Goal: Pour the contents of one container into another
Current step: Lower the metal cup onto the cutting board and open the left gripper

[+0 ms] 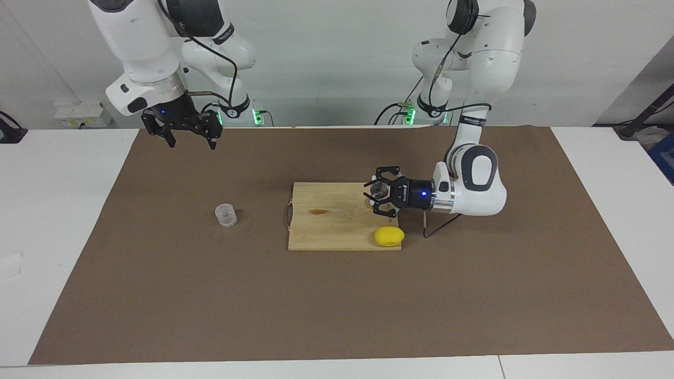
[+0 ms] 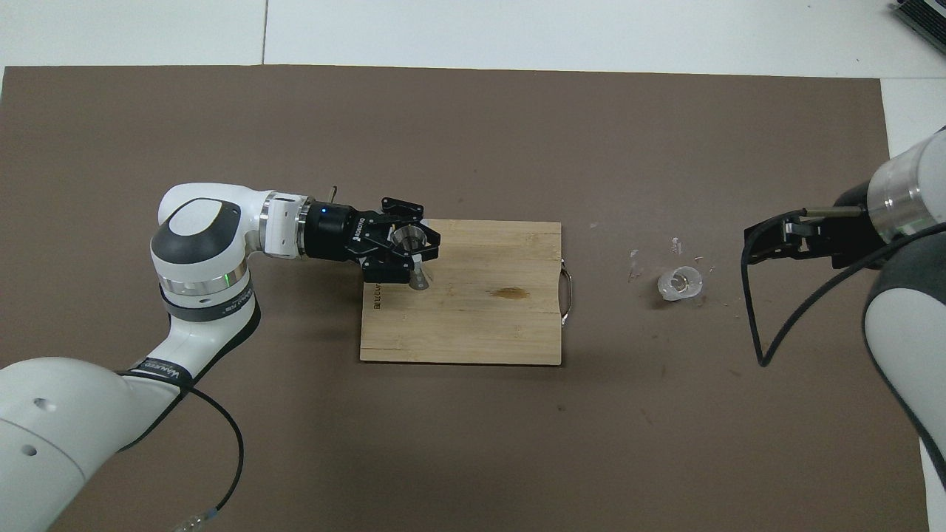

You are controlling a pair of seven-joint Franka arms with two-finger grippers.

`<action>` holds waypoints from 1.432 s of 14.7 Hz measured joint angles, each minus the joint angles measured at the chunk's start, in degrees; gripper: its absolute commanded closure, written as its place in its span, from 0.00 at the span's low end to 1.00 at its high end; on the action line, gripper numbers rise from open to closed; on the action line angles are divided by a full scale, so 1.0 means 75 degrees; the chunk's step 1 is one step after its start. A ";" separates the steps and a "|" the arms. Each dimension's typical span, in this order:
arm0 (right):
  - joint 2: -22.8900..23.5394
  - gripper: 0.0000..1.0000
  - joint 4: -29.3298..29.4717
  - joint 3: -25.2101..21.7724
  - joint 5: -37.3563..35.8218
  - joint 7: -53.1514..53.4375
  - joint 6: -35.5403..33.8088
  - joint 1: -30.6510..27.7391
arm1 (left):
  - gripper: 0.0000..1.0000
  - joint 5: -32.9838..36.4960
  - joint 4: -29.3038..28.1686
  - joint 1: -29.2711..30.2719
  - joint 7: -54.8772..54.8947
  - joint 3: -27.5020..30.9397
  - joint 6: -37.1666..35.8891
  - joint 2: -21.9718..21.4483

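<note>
The clear plastic cup (image 1: 226, 215) (image 2: 681, 283) stands alone on the brown mat (image 1: 158, 295) (image 2: 222, 111), toward the right arm's end, well apart from the wooden cutting board (image 1: 326, 226) (image 2: 480, 325). The metal jigger (image 1: 377, 190) (image 2: 409, 240) is pinched in the left gripper (image 1: 380, 197) (image 2: 411, 245), held tilted over the board's corner at the left arm's end. A lemon (image 1: 389, 236) sits on the board's edge, farther from the robots. The right gripper (image 1: 189, 134) (image 2: 768, 240) waits raised over the mat near its base, fingers spread.
</note>
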 measured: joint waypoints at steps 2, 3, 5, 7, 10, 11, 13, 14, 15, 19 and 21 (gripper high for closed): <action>0.0000 0.00 0.0000 0.0000 0.0000 0.0000 0.0000 0.0000 | 1.00 -0.0324 -0.0003 -0.0346 0.0618 0.0000 0.0474 -0.0009; 0.0000 0.00 0.0000 0.0000 0.0000 0.0000 0.0000 0.0000 | 1.00 -0.0512 -0.0027 -0.0522 0.1164 -0.0001 0.0839 -0.0010; 0.0000 0.00 0.0000 0.0000 0.0000 0.0000 0.0000 0.0000 | 1.00 -0.1104 -0.0198 -0.0876 0.2219 -0.0004 0.1403 -0.0010; 0.0000 0.00 0.0000 0.0001 0.0000 0.0000 0.0000 0.0001 | 1.00 -0.1791 -0.0450 -0.1244 0.3275 -0.0006 0.1900 -0.0011; 0.0000 0.00 0.0000 0.0009 0.0000 0.0000 0.0000 0.0006 | 1.00 -0.2648 -0.0787 -0.1699 0.4118 -0.0007 0.2192 -0.0019; 0.0000 0.00 0.0000 0.0009 0.0000 0.0000 0.0000 0.0005 | 1.00 -0.2878 -0.0864 -0.1835 0.4179 -0.0010 0.2208 -0.0031; 0.0000 0.00 0.0000 0.0008 0.0000 0.0000 0.0000 0.0005 | 1.00 -0.3224 -0.0963 -0.2084 0.4285 -0.0009 0.2332 -0.0096; 0.0000 0.00 0.0000 0.0007 0.0000 0.0000 0.0000 0.0005 | 1.00 -0.3323 -0.0990 -0.2180 0.4341 -0.0011 0.2500 -0.0129; 0.0000 0.01 0.0000 0.0007 0.0000 0.0000 0.0000 0.0005 | 1.00 -0.3394 -0.1010 -0.2257 0.4429 -0.0010 0.2683 -0.0148; 0.0000 0.02 -0.0098 0.0007 0.0000 0.0101 0.0318 0.0005 | 1.00 -0.3489 -0.1064 -0.2451 0.4583 -0.0007 0.3259 -0.0154; -0.0012 0.00 -0.0246 0.0008 0.0000 0.0422 0.0550 0.0006 | 1.00 -0.3560 -0.1095 -0.2529 0.4603 -0.0005 0.3491 -0.0154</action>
